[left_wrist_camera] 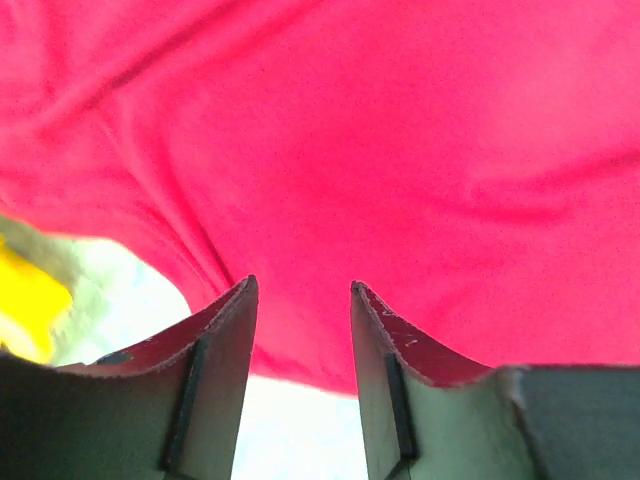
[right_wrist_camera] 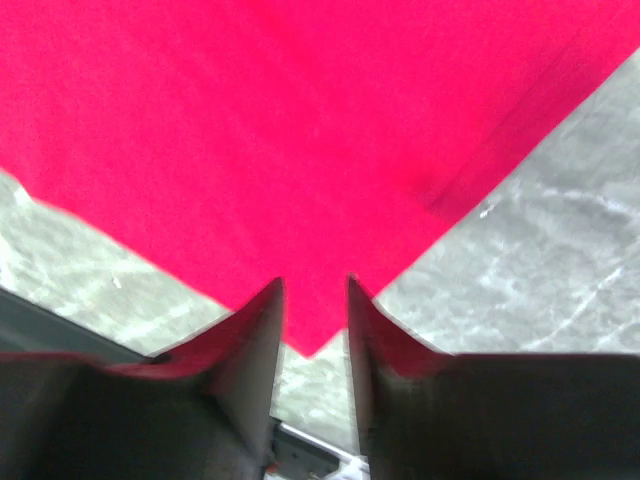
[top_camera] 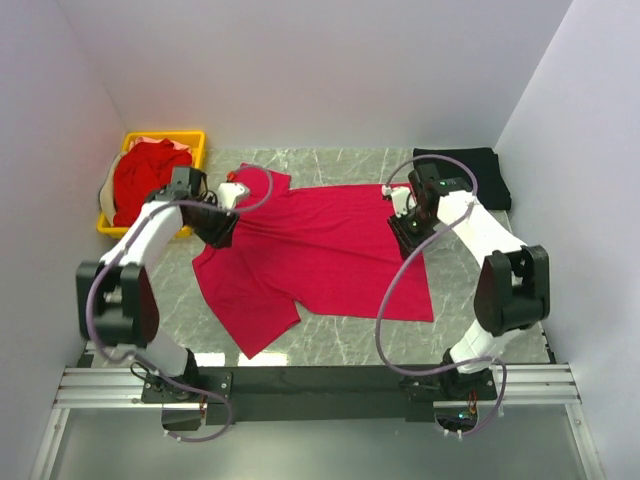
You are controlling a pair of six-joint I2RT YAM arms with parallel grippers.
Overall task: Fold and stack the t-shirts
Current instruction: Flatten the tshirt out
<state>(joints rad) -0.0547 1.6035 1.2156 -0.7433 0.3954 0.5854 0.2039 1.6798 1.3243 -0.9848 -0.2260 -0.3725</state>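
A bright red t-shirt (top_camera: 320, 250) lies spread flat on the marble table (top_camera: 340, 340). My left gripper (top_camera: 218, 226) is low over its left edge near a sleeve. In the left wrist view the left gripper (left_wrist_camera: 300, 290) is open and the red cloth (left_wrist_camera: 400, 150) has its hem lying between the fingertips. My right gripper (top_camera: 408, 232) is near the shirt's front right corner. In the right wrist view it (right_wrist_camera: 314, 288) is open, with the corner of the red shirt (right_wrist_camera: 300, 130) lying between the tips. A folded black t-shirt (top_camera: 465, 168) lies at the back right.
A yellow basket (top_camera: 196, 140) stands at the back left with other red shirts (top_camera: 145, 180) piled in it; its yellow shows in the left wrist view (left_wrist_camera: 25, 300). White walls close in the table on three sides. Bare marble (right_wrist_camera: 540, 260) lies right of the shirt corner.
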